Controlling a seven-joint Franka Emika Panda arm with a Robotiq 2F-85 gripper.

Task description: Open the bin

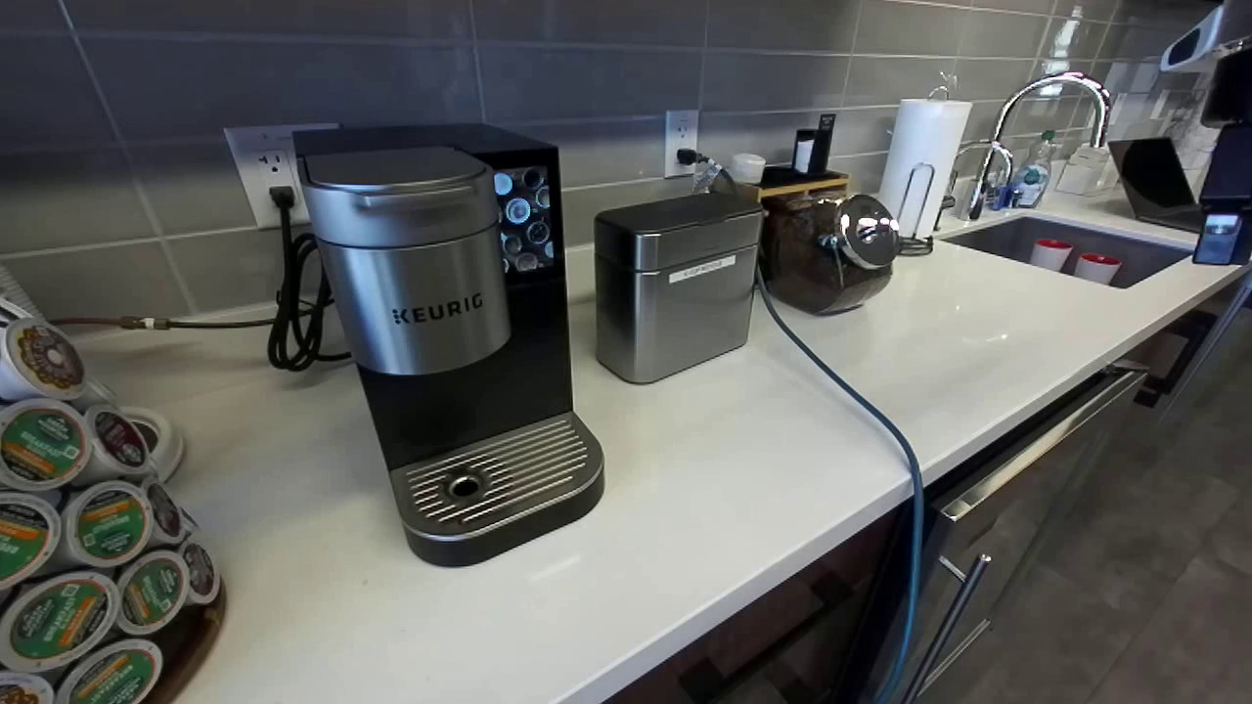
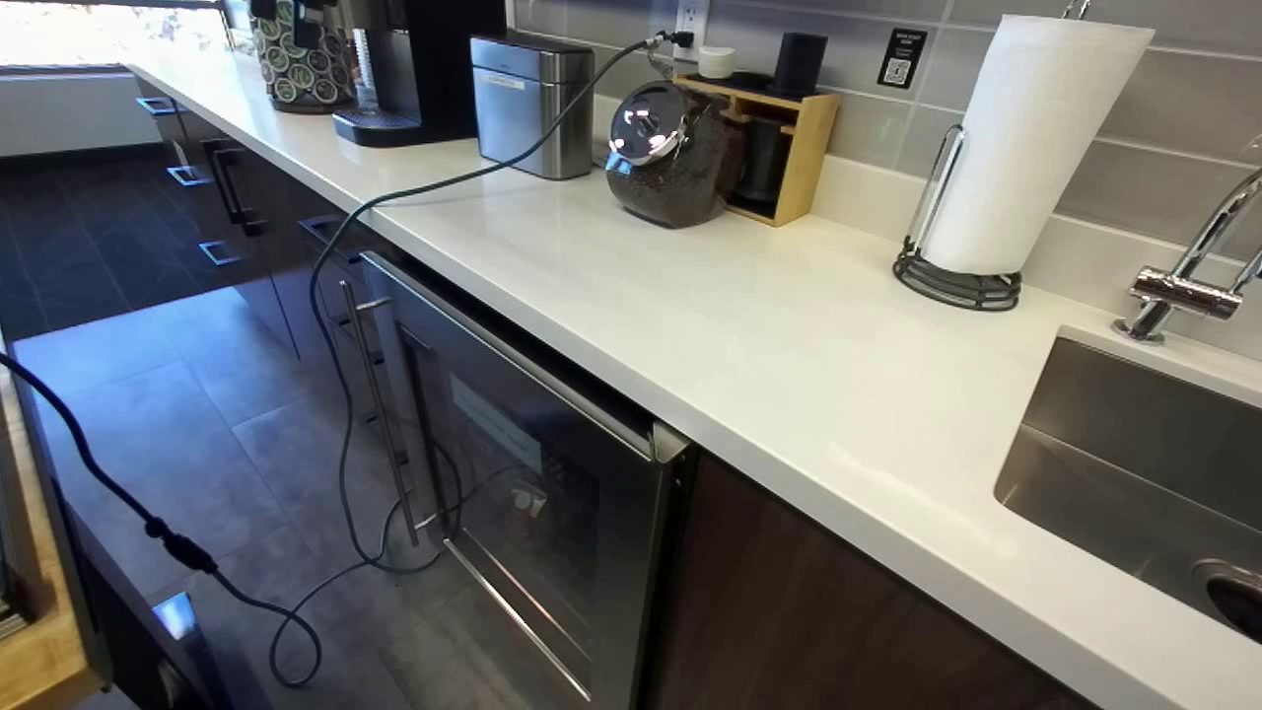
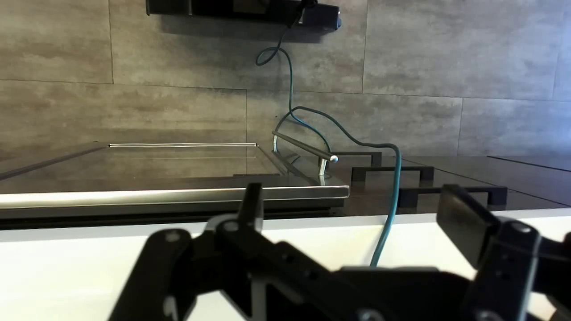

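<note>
Empty hand, jaws wide apart.

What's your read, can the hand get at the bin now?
Probably yes: the hand is open and the bin has nothing on its lid, though the cable beside it might snag.

Your gripper is black, its jointed links dotted with round greyish screws, its fingers faced with flat, dark pads. In an exterior view, your arm shows a white shell with a dark, rounded inset.
</note>
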